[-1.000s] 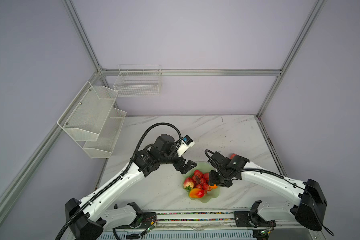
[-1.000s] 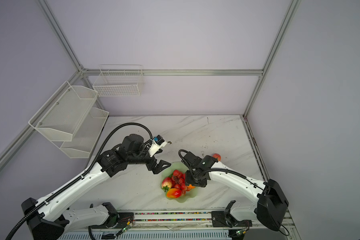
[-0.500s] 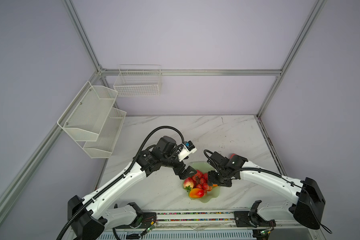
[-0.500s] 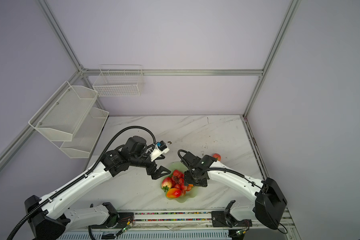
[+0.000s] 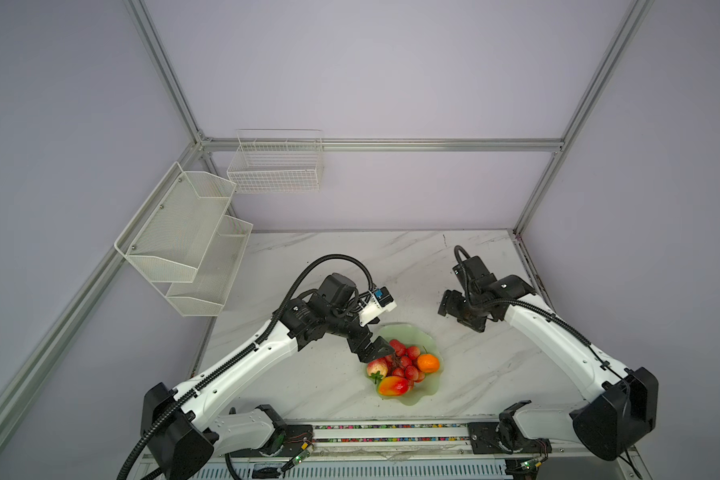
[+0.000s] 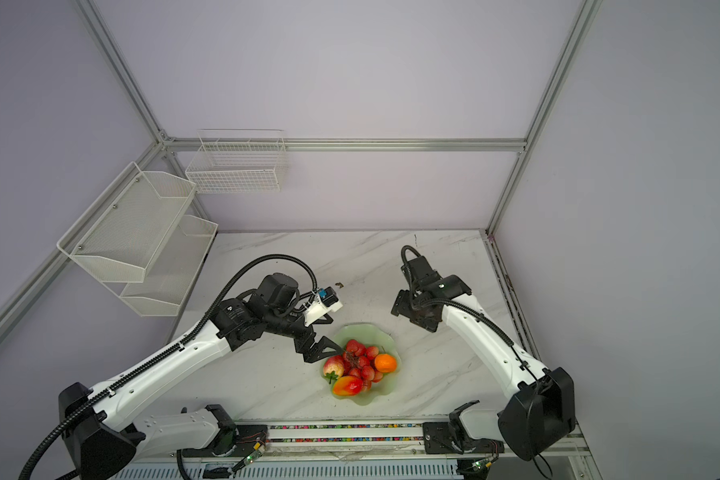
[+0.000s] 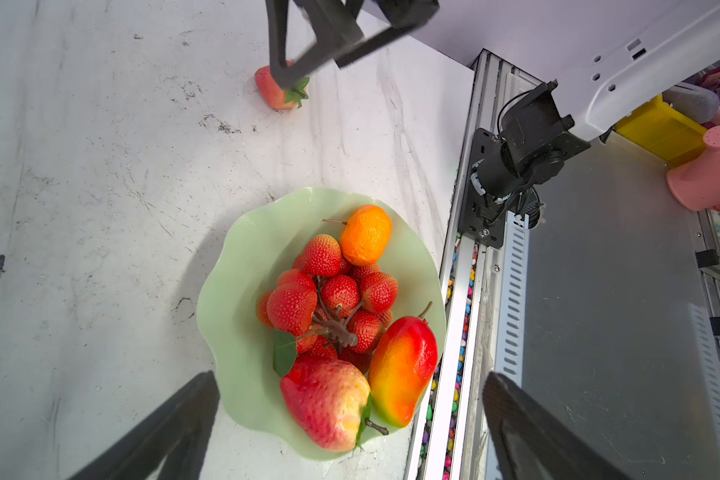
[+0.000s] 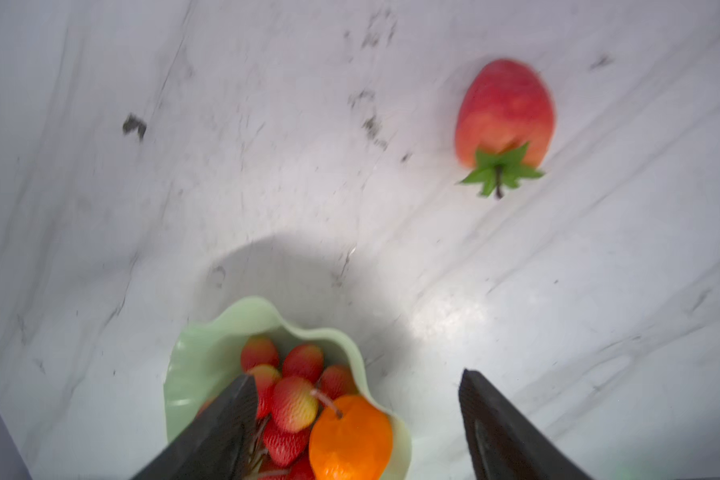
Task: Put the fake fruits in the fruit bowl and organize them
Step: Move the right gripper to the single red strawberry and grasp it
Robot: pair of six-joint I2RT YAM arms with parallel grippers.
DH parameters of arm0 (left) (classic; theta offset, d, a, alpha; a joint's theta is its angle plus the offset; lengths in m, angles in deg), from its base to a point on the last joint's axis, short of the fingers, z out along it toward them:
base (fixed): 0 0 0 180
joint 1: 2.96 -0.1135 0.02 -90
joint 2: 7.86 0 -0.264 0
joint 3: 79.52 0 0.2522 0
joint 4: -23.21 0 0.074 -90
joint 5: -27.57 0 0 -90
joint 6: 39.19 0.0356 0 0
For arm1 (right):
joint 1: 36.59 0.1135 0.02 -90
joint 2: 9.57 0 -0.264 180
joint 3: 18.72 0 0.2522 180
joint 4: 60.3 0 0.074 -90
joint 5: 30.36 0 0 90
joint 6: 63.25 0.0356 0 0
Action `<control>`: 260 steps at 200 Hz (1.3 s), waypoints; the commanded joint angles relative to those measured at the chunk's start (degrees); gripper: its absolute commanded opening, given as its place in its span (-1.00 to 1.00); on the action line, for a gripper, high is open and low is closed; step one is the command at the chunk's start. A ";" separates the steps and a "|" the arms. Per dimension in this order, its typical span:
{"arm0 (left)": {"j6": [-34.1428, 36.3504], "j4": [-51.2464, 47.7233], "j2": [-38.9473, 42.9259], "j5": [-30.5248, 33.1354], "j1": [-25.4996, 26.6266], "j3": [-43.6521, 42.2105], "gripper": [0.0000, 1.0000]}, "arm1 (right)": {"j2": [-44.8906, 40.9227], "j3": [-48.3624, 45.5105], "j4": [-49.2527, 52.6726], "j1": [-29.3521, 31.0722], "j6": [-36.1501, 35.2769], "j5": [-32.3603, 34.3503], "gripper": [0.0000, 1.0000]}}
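Four of the fakes sit in the pale mint-green glossy bowl with the wavy rim (image 7: 241, 291). The bunch of bumpy red berries on brown stems (image 7: 337, 303) is in the middle, with the round plastic orange (image 7: 365, 235) touching one side of it. The red-yellow-green plastic mango (image 7: 404, 370) and a big red-pink strawberry with green leaves (image 7: 325, 403) lie side by side across from the orange. The second red-pink plastic strawberry (image 8: 503, 112) lies on the white marble tabletop (image 5: 329, 257), clear of the bowl's rim. The left gripper (image 5: 375, 351) hovers over the bowl's edge, fingers spread wide and holding nothing. The right gripper (image 8: 354, 380) is outside the bowl (near that loose strawberry), fingers apart too, empty.
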 commanded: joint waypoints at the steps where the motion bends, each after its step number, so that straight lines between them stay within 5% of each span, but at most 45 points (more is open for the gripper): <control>1: 1.35 2.36 -0.58 -2.19 -0.19 -0.23 1.00 | 9.31 2.13 -0.18 -5.82 -8.68 2.72 0.65; 47: 0.68 3.58 -0.65 -2.48 -0.08 -0.58 0.99 | 17.54 5.47 -3.37 -14.00 -13.38 4.79 0.67; 130: 1.58 4.21 -2.56 -3.94 -0.08 -0.52 1.00 | 22.03 3.12 -5.70 -14.44 -15.03 1.10 0.65; 178: 3.25 4.12 -4.21 -4.15 -0.08 0.28 1.00 | 22.81 -0.07 -7.04 -14.44 -15.65 0.43 0.51; 227: 3.92 3.55 -5.27 -3.64 -0.20 1.61 1.00 | 21.41 -0.24 -8.31 -14.45 -17.05 -1.28 0.11; 260: 3.88 3.17 -4.98 -2.16 -0.36 1.83 1.00 | 19.13 3.86 -9.70 -13.30 -25.18 -9.31 0.08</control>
